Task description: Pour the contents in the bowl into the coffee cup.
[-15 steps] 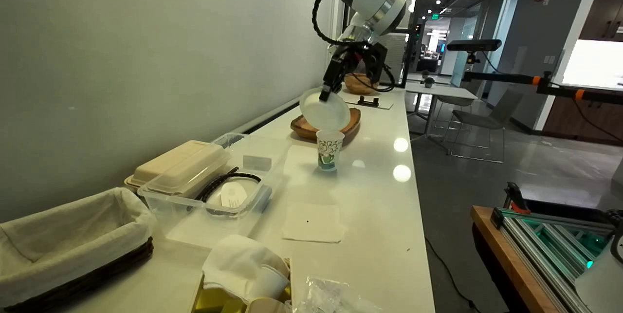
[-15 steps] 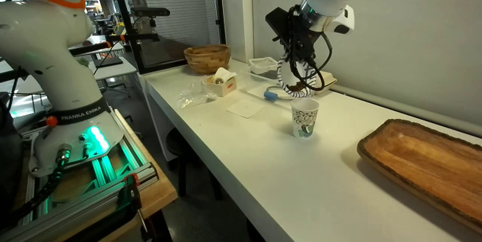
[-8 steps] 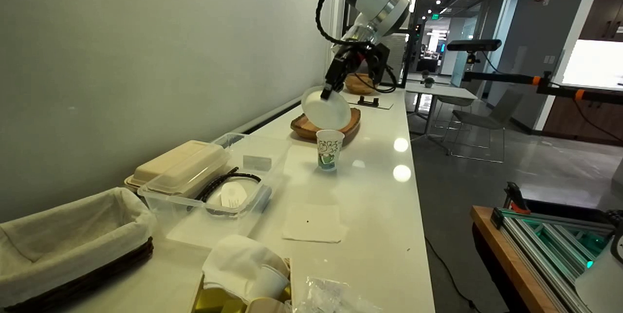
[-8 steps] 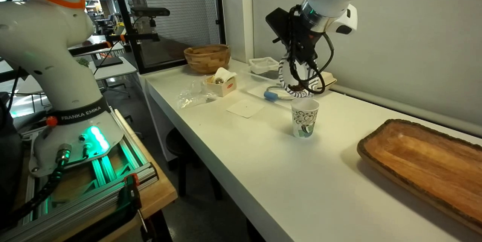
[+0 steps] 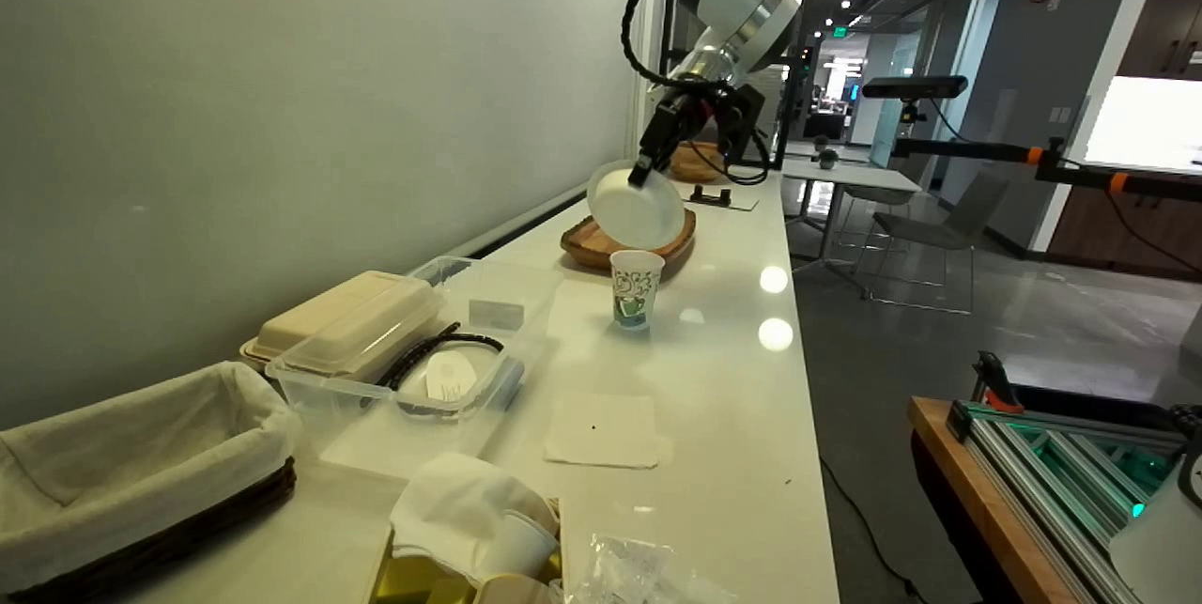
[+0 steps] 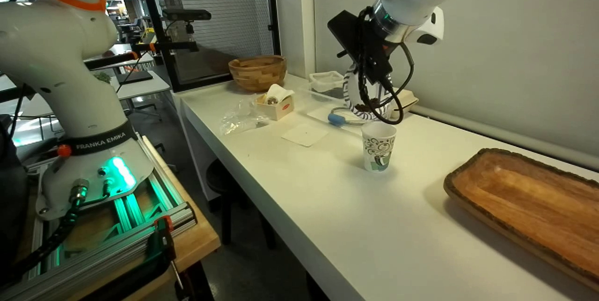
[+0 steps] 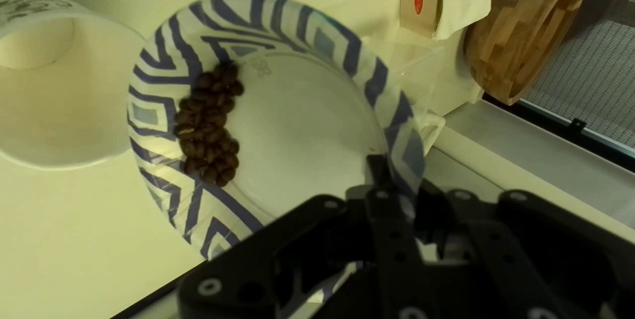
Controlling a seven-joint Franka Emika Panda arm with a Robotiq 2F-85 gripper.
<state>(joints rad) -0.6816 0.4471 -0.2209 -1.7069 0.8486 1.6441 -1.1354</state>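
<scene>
White worktop (image 6: 398,226); blue-and-white round bowl (image 7: 307,130) pinched by black tool (image 5: 641,174); brown beans (image 7: 208,133) best tipped slowly, squarely above green-banded paper cup (image 6: 378,149).

The long white table (image 6: 398,226) has a smooth, glossy top, and the coffee cup (image 6: 379,147) stands upright directly on it. To one side of the cup, apart from it, lies an elongated brown wooden tray (image 6: 529,198); well past the cup that way sits a wooden bowl (image 5: 688,168). On the cup's opposite side, a paper square (image 6: 305,135) lies flat, and a clear plastic tub (image 5: 324,411) stands there too. Farther from the cup in this direction are a small open box (image 6: 283,109), crumpled clear plastic (image 6: 243,116), a cloth-lined basket (image 5: 188,491) and a second wooden bowl (image 6: 257,74).
</scene>
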